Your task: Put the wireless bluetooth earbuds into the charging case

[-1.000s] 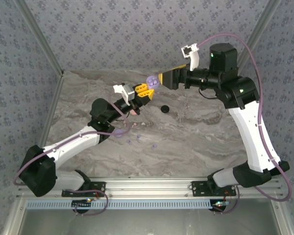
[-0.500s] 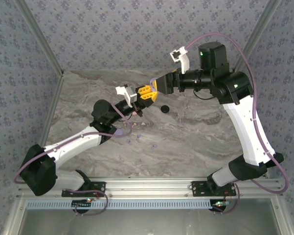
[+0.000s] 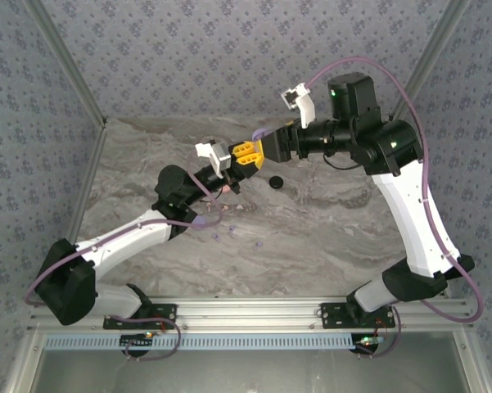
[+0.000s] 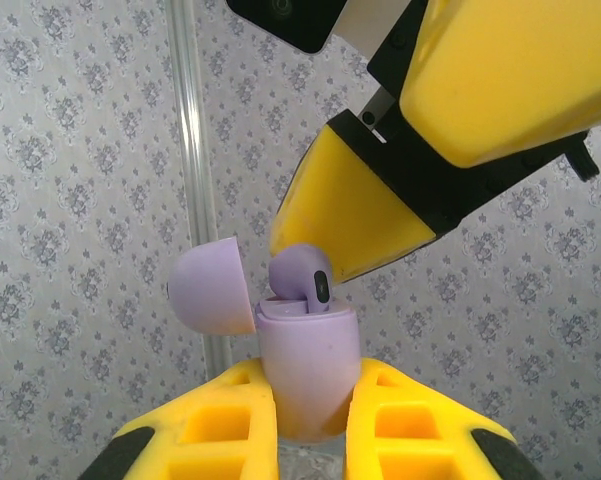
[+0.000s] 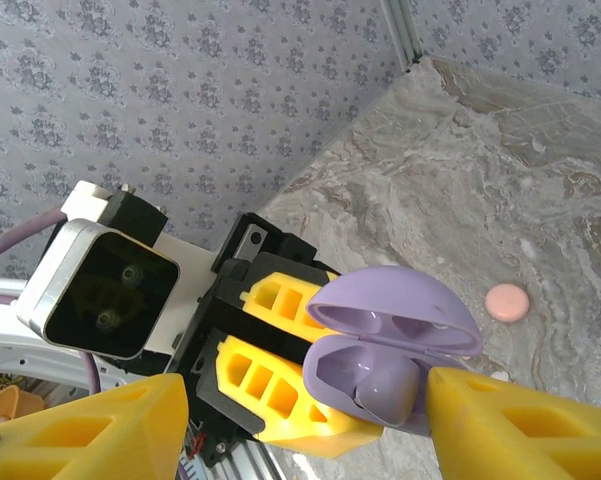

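My left gripper point(image 4: 312, 385) is shut on the lilac charging case point(image 4: 310, 365) and holds it up off the table with its lid point(image 4: 212, 290) swung open. A lilac earbud point(image 4: 302, 275) sits partly in one socket, its top sticking out. One yellow finger point(image 4: 350, 220) of my right gripper touches that earbud from above. In the right wrist view the case point(image 5: 380, 340) and the earbud point(image 5: 390, 390) lie between the widely spread fingers of my open right gripper point(image 5: 308, 388). From above, the two grippers point(image 3: 244, 152) point(image 3: 266, 141) meet over the table's far middle.
A black disc point(image 3: 274, 182) lies on the marble table just right of the grippers. A pink disc point(image 5: 507, 302) lies below them. Small lilac pieces point(image 3: 215, 237) and a pale lilac disc point(image 3: 198, 221) sit near my left forearm. Patterned walls close off the back and sides.
My right gripper has moved left onto the open case held by the left gripper, and its fingers have drawn closer together. The left gripper has stayed put.
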Robot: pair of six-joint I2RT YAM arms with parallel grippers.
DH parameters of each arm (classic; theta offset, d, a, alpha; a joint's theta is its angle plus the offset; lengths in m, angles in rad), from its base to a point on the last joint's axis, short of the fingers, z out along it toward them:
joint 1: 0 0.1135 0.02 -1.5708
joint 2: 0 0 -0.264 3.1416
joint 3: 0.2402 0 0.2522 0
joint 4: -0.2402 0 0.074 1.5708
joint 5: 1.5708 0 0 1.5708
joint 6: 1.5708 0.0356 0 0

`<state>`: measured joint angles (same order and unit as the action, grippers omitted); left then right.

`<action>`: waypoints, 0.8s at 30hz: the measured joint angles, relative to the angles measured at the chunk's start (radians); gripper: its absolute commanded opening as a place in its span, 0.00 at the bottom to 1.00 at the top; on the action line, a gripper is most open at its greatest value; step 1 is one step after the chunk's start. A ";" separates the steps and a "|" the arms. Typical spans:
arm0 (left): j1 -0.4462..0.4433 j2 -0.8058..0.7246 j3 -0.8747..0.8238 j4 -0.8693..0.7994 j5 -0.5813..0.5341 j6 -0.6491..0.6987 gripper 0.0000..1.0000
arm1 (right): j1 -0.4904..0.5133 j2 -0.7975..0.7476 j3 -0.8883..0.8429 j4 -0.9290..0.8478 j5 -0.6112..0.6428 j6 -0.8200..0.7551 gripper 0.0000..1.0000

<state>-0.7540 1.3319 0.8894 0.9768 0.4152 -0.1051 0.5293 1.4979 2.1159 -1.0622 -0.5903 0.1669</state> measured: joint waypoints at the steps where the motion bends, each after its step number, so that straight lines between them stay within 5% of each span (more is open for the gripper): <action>1: 0.000 0.000 0.000 0.000 0.000 0.000 0.00 | 0.002 0.000 0.000 -0.003 0.000 0.000 0.66; 24: 0.000 0.021 0.006 -0.003 0.008 -0.001 0.00 | 0.008 0.022 0.002 0.003 0.008 -0.014 0.68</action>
<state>-0.7540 1.3529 0.8951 0.9733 0.4229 -0.1059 0.5377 1.5200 2.1178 -1.0588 -0.5827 0.1524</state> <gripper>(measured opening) 0.141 0.668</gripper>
